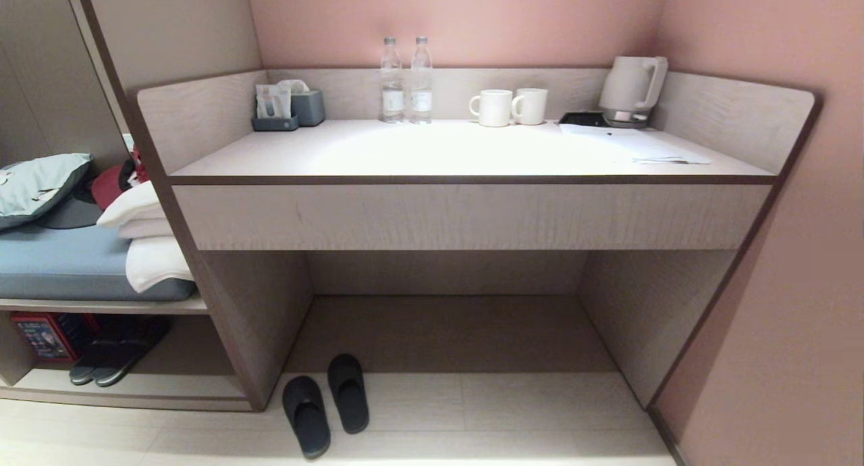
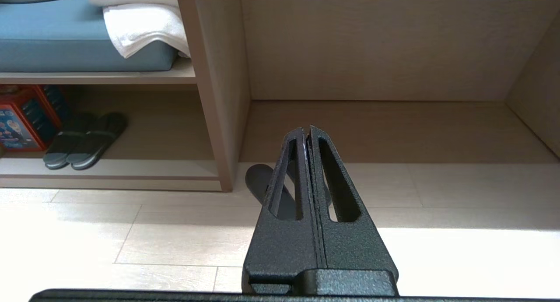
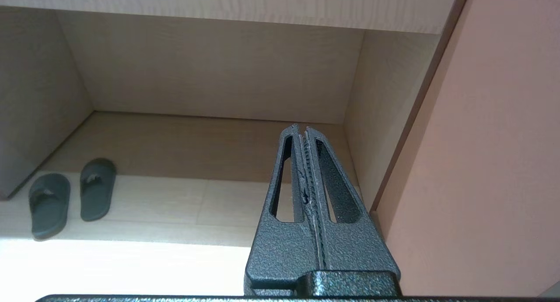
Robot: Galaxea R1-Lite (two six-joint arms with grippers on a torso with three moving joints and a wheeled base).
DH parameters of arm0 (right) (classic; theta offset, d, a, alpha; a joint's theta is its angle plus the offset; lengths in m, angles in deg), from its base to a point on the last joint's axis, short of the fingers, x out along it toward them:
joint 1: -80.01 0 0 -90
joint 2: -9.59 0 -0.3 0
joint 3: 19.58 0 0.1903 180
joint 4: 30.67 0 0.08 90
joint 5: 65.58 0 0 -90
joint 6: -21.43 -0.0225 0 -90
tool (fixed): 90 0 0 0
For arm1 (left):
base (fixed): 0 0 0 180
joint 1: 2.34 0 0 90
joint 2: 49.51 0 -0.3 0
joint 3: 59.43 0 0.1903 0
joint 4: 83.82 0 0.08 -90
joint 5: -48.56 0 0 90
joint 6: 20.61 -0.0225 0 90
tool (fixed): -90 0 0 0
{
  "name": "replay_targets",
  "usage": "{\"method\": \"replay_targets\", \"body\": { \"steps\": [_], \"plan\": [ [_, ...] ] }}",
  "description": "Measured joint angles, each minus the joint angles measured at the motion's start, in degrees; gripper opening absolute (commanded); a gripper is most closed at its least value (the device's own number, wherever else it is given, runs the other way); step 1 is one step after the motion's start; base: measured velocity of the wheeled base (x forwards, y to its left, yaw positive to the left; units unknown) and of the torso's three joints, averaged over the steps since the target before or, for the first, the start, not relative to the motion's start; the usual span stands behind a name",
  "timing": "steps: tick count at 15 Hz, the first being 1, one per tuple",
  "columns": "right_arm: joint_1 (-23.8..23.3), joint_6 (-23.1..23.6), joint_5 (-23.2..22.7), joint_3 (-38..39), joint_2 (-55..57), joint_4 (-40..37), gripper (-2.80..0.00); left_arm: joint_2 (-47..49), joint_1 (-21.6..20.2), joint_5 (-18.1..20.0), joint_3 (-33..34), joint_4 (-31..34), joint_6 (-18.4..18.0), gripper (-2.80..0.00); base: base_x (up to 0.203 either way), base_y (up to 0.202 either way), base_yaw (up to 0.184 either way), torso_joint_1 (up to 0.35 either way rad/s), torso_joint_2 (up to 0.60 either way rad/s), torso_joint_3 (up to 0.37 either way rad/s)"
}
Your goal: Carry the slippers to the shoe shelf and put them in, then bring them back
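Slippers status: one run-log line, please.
slippers: on floor before desk | shoe shelf: holds another pair | left gripper: shut, empty | right gripper: shut, empty

No legible text anywhere.

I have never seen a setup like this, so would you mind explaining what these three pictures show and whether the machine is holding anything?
This is a wheeled robot with two arms. The wide picture comes from a camera on its head, facing a desk with bottles, mugs and a kettle on top. The other two come from cameras on its wrists, looking past each hand. The left hand and right hand are both shut and hold nothing. The black slippers it must carry lie side by side on the floor in front of the desk's recess. The shoe shelf, under the blue-cushioned bench to the left, already holds another dark pair.
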Motion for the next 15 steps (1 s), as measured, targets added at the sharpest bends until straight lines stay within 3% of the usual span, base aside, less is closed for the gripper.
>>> {"method": "replay_targets", "body": {
  "steps": [15],
  "plan": [
    [0.00, -0.04, -0.01, -0.02, 0.00, -0.28, -2.80, 0.00, 0.00, 0.00, 0.00, 0.00, 0.01, -2.80, 0.000, 0.000, 0.000, 0.000, 0.00, 0.000]
  ]
}}
